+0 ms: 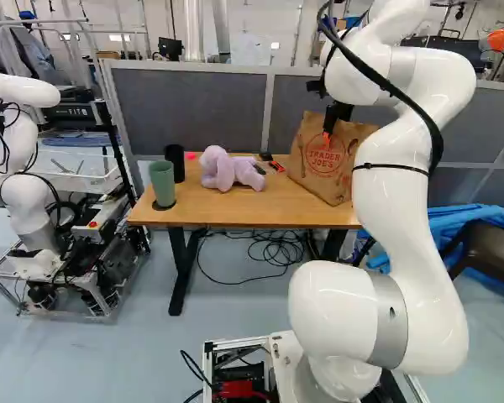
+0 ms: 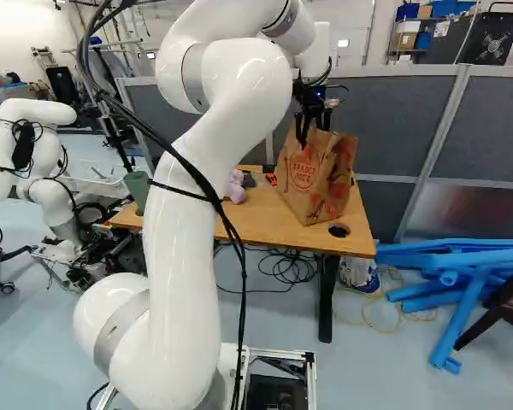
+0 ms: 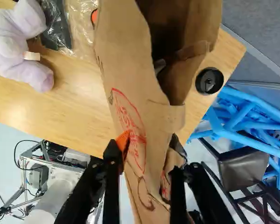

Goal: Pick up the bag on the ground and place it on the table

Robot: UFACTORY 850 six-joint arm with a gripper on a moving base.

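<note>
Paper bag (image 1: 315, 166) is on the desk (image 1: 235, 215), approx. upright, open mouth up, long axis near vert. w/ a slight lean to the R in the L base view; printed panel faces the base. In the wrist view its mouth is a long, narrow gap running away from the end effector (image 2: 314, 130), w/ folded paper at the near end. End effector is at the bag's upper part, fingers apart w/ crumpled paper between them; orange pad (image 3: 123, 141) of one finger is at the printed side. Count: 1 bag, 1 lilac plush toy (image 1: 223, 170), 2 cups (green cup (image 1: 162, 182), black cup (image 1: 175, 159)), 1 round black lid (image 2: 339, 230), 1 pack in clear wrap (image 3: 60, 25), 1 desk. Lid is just beside the bag, apart from it, on the side opp. the plush; wrapped pack is between plush & bag. Cups stand past the plush at the desk's L end in the L base view. Grey partition (image 1: 193, 109) is close behind the desk, cables (image 1: 273, 252) on the floor under it; blue tubes (image 2: 453, 256) & dark chair (image 1: 487, 253) at the R of both base views. Another robot (image 1: 25, 210) at the L of both.
</note>
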